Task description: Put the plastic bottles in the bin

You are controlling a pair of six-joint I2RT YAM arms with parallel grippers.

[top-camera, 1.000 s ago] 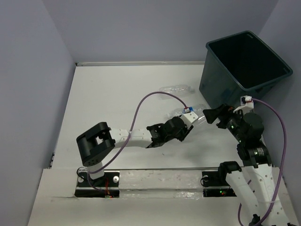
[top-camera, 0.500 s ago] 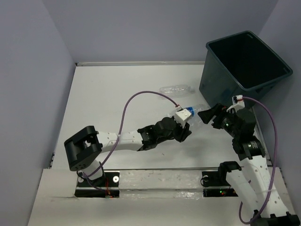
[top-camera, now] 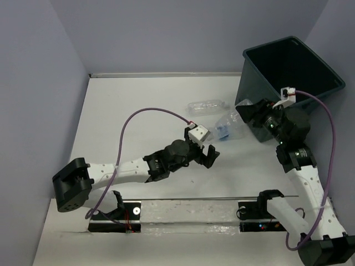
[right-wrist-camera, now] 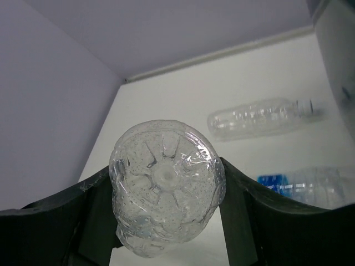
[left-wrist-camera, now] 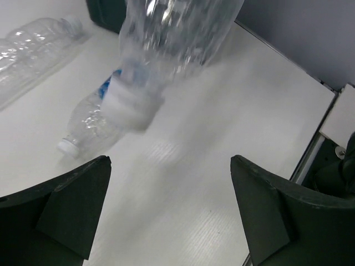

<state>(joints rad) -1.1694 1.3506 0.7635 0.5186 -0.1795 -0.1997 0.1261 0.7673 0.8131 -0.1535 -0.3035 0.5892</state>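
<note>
The large dark green rectangular plastic bin [top-camera: 256, 102] stands at the far right of the white table [top-camera: 138, 111]. Just left of it, the right gripper [top-camera: 246, 111] clamps a clear plastic bottle [right-wrist-camera: 166, 183] in the air. Nearer, the left gripper [left-wrist-camera: 169, 163] is spread wide and holds nothing. A blue-labelled clear bottle [right-wrist-camera: 302, 183] lies under the held one, and another clear bottle [right-wrist-camera: 258, 117] lies farther off to the left.

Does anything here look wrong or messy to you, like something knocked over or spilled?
Nothing spilled or broken. The only oddity: the right fingers pinch a crinkly clear bottle by its base end, so it pokes out in mid-air. Two others, a plain bottle and a blue-labelled bottle, lie on their sides on the table.
</note>
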